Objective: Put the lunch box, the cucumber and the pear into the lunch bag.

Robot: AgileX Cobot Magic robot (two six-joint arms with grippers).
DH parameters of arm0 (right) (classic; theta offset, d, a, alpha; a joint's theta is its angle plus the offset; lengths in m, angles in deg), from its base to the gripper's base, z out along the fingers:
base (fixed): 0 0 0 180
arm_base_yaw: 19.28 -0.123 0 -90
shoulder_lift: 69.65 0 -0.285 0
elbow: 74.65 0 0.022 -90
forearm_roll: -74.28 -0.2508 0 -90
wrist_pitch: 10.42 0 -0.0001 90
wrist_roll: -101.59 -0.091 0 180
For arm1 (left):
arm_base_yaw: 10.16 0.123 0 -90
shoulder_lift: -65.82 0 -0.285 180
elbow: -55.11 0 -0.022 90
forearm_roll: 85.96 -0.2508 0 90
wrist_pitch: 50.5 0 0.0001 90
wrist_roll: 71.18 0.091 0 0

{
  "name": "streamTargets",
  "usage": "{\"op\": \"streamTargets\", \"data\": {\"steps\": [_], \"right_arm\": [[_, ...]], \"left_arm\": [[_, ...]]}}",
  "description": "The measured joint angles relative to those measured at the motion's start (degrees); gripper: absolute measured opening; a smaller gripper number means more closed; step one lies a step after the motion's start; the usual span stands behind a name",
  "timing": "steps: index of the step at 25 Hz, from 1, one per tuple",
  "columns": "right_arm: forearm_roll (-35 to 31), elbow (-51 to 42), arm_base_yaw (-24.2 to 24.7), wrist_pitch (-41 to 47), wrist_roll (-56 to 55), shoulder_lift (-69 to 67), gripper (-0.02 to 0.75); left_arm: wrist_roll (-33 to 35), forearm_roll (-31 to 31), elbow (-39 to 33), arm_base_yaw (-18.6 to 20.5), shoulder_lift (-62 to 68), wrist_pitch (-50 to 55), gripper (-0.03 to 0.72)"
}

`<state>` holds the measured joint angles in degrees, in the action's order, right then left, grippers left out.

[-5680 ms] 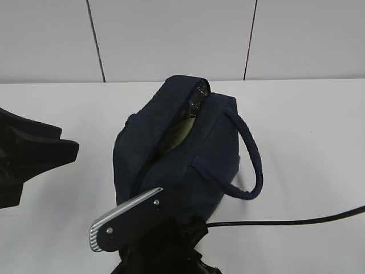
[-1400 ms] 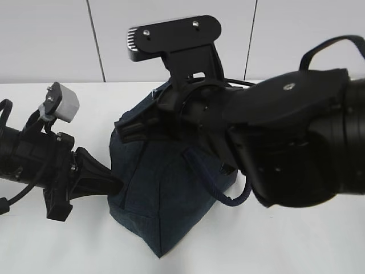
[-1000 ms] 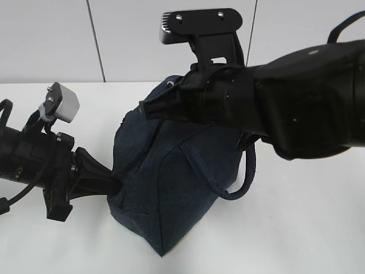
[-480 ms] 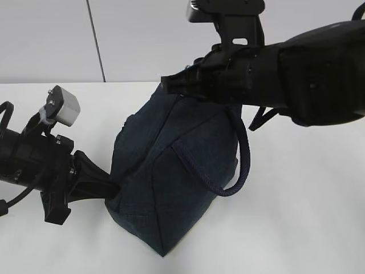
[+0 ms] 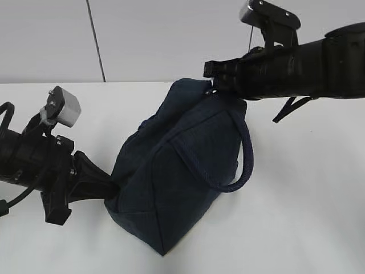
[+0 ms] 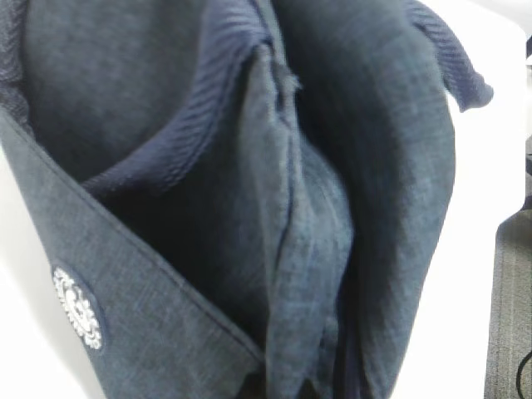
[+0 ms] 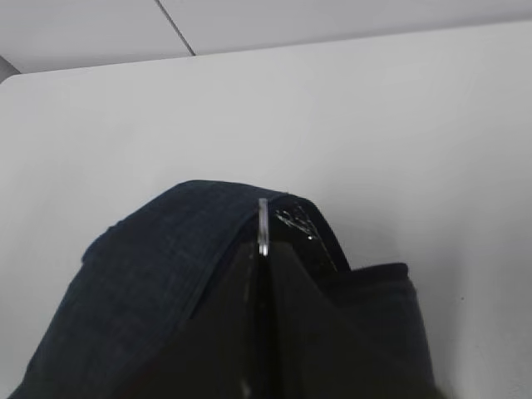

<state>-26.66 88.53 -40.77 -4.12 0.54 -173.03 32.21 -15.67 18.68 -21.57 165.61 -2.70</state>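
Grippers work at both ends of the lunch bag (image 5: 177, 171). Left gripper (image 5: 111, 188), pressed together, pinches fabric at the bag's lower near end. Right gripper (image 5: 214, 77), also clamped, pinches a thin metal pull (image 7: 263, 226) at the bag's raised far end. The navy bag rests tilted mid-tabletop (image 5: 308, 217), loop handle (image 5: 242, 165) hanging.

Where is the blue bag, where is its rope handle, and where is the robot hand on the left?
lunch bag (image 5: 171, 188): exterior view, on its front fabric side.
rope handle (image 5: 246, 154): exterior view, on the loop's right curve.
left gripper (image 5: 112, 188): exterior view, at the fingertips pinching the bag's end.
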Motion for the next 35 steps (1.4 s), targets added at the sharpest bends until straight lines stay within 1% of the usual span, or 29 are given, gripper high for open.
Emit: {"op": "streamTargets", "data": {"steps": [4, 8, 17, 23, 26, 28, 33, 35], "right_arm": [[-1.9, 0.6, 4.9, 6.0, 0.0, -3.1, 0.000], [-1.9, 2.8, 7.1, 9.1, 0.0, -4.4, 0.000], [-1.9, 9.0, 7.2, 10.3, -0.7, -9.3, 0.000], [-1.9, 9.9, 7.4, 11.9, -1.2, -11.3, 0.000], [-1.9, 10.1, 7.7, 13.9, -1.2, -11.4, 0.000], [-1.9, 10.1, 7.8, 15.1, -1.3, -11.4, 0.000], [-0.7, 10.1, 7.8, 17.7, -1.3, -11.5, 0.000], [-0.1, 10.2, 7.8, 19.6, -1.3, -11.5, 0.000]], "left_arm": [[0.0, 0.2, 0.0, 0.0, 0.0, -0.6, 0.001], [0.0, 0.3, 0.0, -0.2, 0.0, -1.2, 0.001], [-0.2, 0.5, 0.0, -0.3, 0.0, -2.9, 0.001], [-0.4, 0.5, 0.0, -0.3, 0.0, -3.3, 0.001], [-0.4, 1.5, 0.0, -0.3, 0.0, -3.3, 0.004], [-0.4, 2.7, 0.0, -0.3, 0.1, -3.3, 0.032], [-0.4, 6.0, 0.0, -0.3, 0.1, -3.4, 0.187], [-0.4, 6.7, 0.0, -0.3, 0.1, -3.5, 0.227]]}}
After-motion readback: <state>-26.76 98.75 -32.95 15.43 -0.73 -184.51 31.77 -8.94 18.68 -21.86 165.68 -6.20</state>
